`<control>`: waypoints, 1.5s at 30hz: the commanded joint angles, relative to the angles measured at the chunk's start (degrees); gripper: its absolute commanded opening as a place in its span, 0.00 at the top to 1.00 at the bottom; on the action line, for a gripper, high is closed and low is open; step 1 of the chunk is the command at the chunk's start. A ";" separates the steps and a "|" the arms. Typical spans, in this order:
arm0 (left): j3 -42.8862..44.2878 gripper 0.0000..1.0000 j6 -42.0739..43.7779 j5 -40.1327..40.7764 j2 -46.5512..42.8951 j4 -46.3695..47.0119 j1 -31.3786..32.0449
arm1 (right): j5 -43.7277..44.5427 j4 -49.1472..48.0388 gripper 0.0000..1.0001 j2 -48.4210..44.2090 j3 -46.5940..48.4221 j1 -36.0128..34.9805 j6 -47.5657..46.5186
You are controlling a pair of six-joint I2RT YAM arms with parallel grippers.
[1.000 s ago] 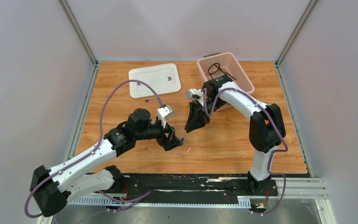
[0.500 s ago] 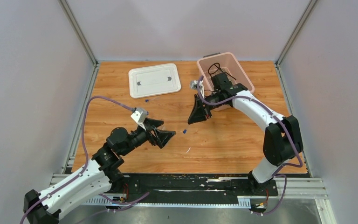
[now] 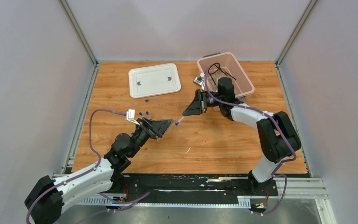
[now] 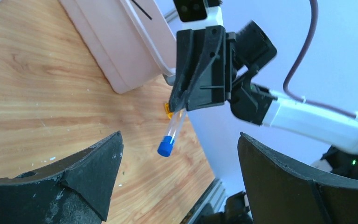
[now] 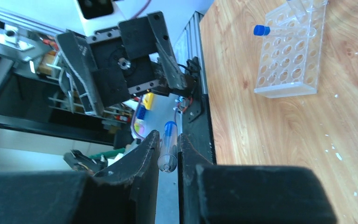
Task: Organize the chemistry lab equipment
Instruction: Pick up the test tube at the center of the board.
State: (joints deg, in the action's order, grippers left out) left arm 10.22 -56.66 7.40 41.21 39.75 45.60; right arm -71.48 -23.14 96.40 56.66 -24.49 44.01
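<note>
**Right gripper (image 3: pixel 185 113) pinching tiny blue-capped clear plastic tube (image 3: pixel 179 122)**

Overhead: tube's hovering over brown wooden table (image 3: pixel 223 140), facing wide-open left gripper (image 3: pixel 170 122). Left wrist: cap's dangling free. Right wrist: grip is catching only its tip, so it could be slipping out.

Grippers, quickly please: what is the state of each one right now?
Left gripper: open, holding nothing.
Right gripper: closed on a blue-capped tube.
</note>
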 commanded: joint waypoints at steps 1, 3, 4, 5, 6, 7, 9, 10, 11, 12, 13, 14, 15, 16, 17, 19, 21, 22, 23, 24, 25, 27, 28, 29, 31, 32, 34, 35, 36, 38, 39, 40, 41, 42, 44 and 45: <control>2.19 0.04 -11.19 6.72 3.80 3.59 -0.12 | 0.21 -23.09 1.00 1.94 -1.95 0.19 21.94; 2.83 0.05 -14.00 7.13 5.71 3.58 -0.12 | 0.29 -24.08 1.00 2.48 -1.91 0.18 23.28; 3.25 0.06 -15.13 7.18 6.72 3.52 -0.16 | 0.38 -25.42 1.00 2.74 -2.11 0.22 24.34; 3.68 0.07 -15.88 7.08 7.63 3.57 -0.16 | 0.64 -27.26 1.00 2.88 -2.47 0.20 25.51; 4.25 0.08 -16.66 6.79 8.62 3.58 -0.17 | 0.91 -28.93 1.00 2.99 -2.88 0.20 26.73; 4.73 0.09 -17.63 6.49 9.51 3.70 -0.11 | 1.23 -30.08 1.00 3.08 -3.14 0.17 27.49; 5.54 0.14 -18.81 5.88 11.74 5.15 -0.08 | 1.74 -30.69 1.00 3.09 -3.55 0.17 27.85; 5.66 0.16 -19.36 5.61 12.81 6.65 -0.08 | 2.01 -30.22 1.00 3.09 -3.62 0.16 27.41; 5.69 0.19 -19.95 5.41 13.98 8.24 -0.08 | 2.29 -29.37 1.00 3.13 -3.66 0.21 26.99; 5.65 0.21 -20.27 5.21 14.99 10.10 0.01 | 2.52 -29.01 1.00 3.29 -3.74 0.27 26.72; 5.60 0.22 -20.40 5.03 16.52 11.90 0.01 | 2.69 -28.83 1.00 3.53 -3.83 0.28 26.63; 5.56 0.26 -20.53 4.74 17.65 13.40 0.05 | 2.74 -28.81 1.00 3.80 -3.84 0.26 26.66; 5.57 0.29 -20.73 4.42 18.63 14.78 0.02 | 2.75 -28.81 1.00 3.97 -3.84 0.28 26.73; 5.62 0.34 -20.97 3.84 19.64 16.03 0.01 | 2.82 -28.87 1.00 4.11 -3.89 0.28 26.85; 5.63 0.38 -21.13 3.31 20.57 17.26 0.03 | 2.84 -29.00 1.00 4.18 -3.94 0.26 26.95; 5.57 0.44 -21.58 2.54 22.25 19.55 0.09 | 2.99 -29.30 1.00 4.30 -4.03 0.29 27.14; 5.36 0.49 -21.88 2.08 23.43 21.84 0.10 | 2.99 -29.40 1.00 4.39 -4.03 0.24 27.18; 5.26 0.52 -21.91 1.99 23.68 22.40 0.14 | 3.01 -29.38 1.00 4.41 -4.04 0.34 27.14; 5.30 0.55 -21.84 1.97 23.91 22.80 0.10 | 3.09 -29.35 1.00 4.34 -4.07 0.43 27.09; 5.34 0.59 -21.82 1.87 23.95 22.82 0.10 | 3.17 -29.29 1.00 4.43 -4.13 0.48 26.91; 5.43 0.62 -21.70 1.88 23.84 22.76 0.12 | 3.24 -29.24 1.00 4.49 -4.20 0.63 26.86; 5.50 0.70 -21.46 1.80 23.47 22.14 0.10 | 3.46 -29.04 1.00 4.49 -4.29 0.96 26.72; 5.58 0.72 -21.35 1.74 23.23 21.57 0.10 | 3.57 -28.99 1.00 4.50 -4.28 1.22 26.64; 5.68 0.73 -21.24 1.70 22.97 20.93 0.10 | 3.61 -29.03 1.00 4.45 -4.40 1.35 26.55; 5.98 0.72 -21.02 1.42 22.49 19.04 0.10 | 3.85 -28.96 1.00 4.29 -4.50 1.72 26.40; 6.22 0.71 -20.77 1.16 22.33 18.41 0.10 | 3.93 -29.09 1.00 4.18 -4.58 1.87 26.35; 6.67 0.63 -20.37 0.60 22.24 17.42 0.10 | 4.18 -29.32 1.00 3.91 -4.78 2.20 26.36; 6.80 0.59 -20.19 0.35 22.27 17.23 0.10 | 4.36 -29.33 1.00 3.82 -4.87 2.28 26.38; 6.83 0.56 -20.16 0.15 22.38 17.33 0.10 | 4.48 -29.40 1.00 3.80 -4.99 2.37 26.27; 6.83 0.52 -20.15 -0.20 22.81 17.97 0.10 | 4.73 -29.40 1.00 3.71 -5.20 2.47 26.39; 6.85 0.52 -20.22 -0.46 23.15 18.40 0.11 | 4.80 -29.42 1.00 3.71 -5.23 2.48 26.33; 6.93 0.52 -20.24 -0.78 23.42 18.76 0.11 | 4.85 -29.50 1.00 3.71 -5.25 2.49 26.38; 6.92 0.52 -20.32 -1.08 23.69 19.19 0.10 | 4.86 -29.47 1.00 3.77 -5.25 2.48 26.40; 6.92 0.53 -20.33 -1.27 23.96 19.49 0.10 | 4.86 -29.55 1.00 3.70 -5.29 2.49 26.43; 7.00 0.55 -20.26 -1.62 24.45 19.72 0.10 | 4.86 -29.53 1.00 3.69 -5.25 2.54 26.50; 7.02 0.58 -20.18 -1.68 24.59 19.75 0.14 | 4.80 -29.66 1.00 3.70 -5.25 2.54 26.54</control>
State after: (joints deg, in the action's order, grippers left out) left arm 15.09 -77.73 7.11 65.14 56.42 45.63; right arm -68.18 -50.41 100.42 51.57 -22.28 70.65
